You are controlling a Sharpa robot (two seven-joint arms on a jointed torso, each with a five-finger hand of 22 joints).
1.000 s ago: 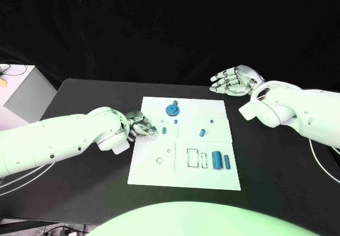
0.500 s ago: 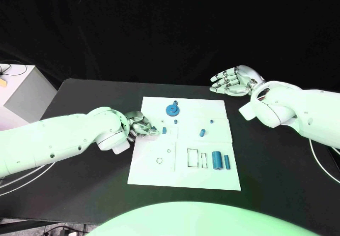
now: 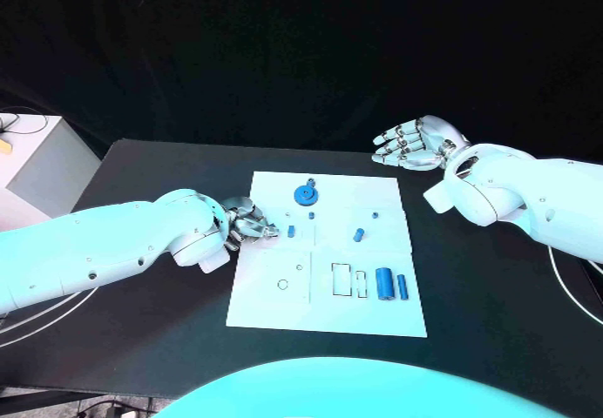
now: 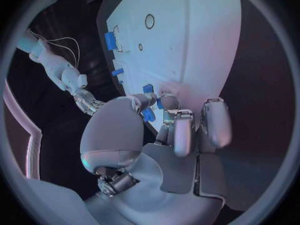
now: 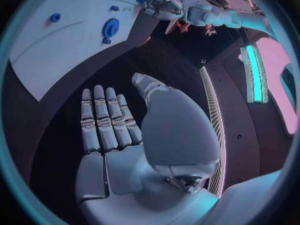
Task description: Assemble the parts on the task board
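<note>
The white task board (image 3: 327, 305) lies mid-table. It carries a blue gear (image 3: 306, 193), several small blue pegs such as one at mid-board (image 3: 360, 234), and two blue cylinders (image 3: 383, 284) by a rectangular slot. My left hand (image 3: 247, 222) sits at the board's left edge. In the left wrist view its thumb and a fingertip (image 4: 169, 102) pinch a small blue peg (image 4: 148, 115) that lies on the board (image 4: 194, 40). The same peg (image 3: 290, 232) shows just beyond the fingertips. My right hand (image 3: 412, 144) hovers open, past the board's far right corner, holding nothing (image 5: 119, 130).
A pale box (image 3: 44, 161) stands off the table's left edge. White cables (image 3: 572, 279) run along the right side. Black tabletop (image 3: 151, 331) surrounds the board on every side.
The left hand's fingers have stayed still at the small peg. The right hand and the other parts have not moved.
</note>
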